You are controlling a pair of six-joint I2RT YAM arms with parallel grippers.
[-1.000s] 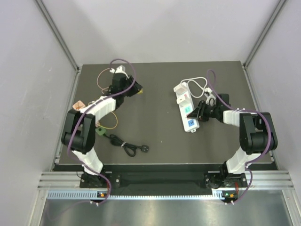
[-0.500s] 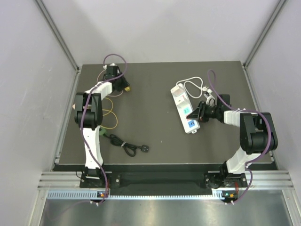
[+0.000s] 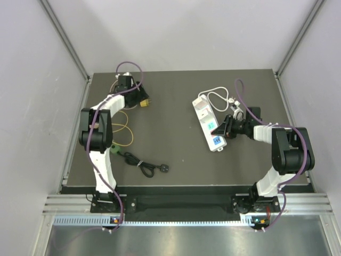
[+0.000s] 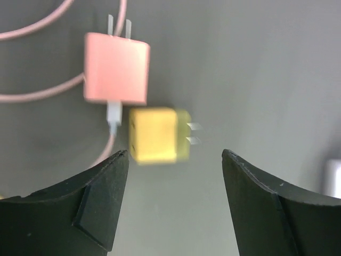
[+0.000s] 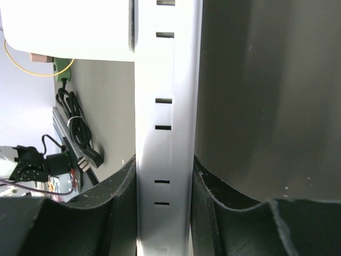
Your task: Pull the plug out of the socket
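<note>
The white power strip (image 3: 209, 121) lies on the dark counter (image 3: 176, 154). The right end effector (image 3: 226, 127) pinches its long body from the right side; in the wrist view the two fingers press flat against both faces of the strip (image 5: 165, 106).

Well to the left of the strip, by the counter's far-left corner, the yellow plug (image 4: 157, 134) lies on its side with its prongs bare and pointing back toward the strip. A pink charger (image 4: 116, 68) lies just beside it on the side away from the strip. The left end effector (image 4: 175, 160) hangs over the yellow plug with its fingers spread wide, gripping nothing.

To my eye the plug is already out, so what remains is a clean retreat. The left arm ought to rise straight up with its fingers wide, so neither tip clips the plug or snags the pink cord. The right should ease its squeeze before pulling back, or the strip will drag along.
</note>
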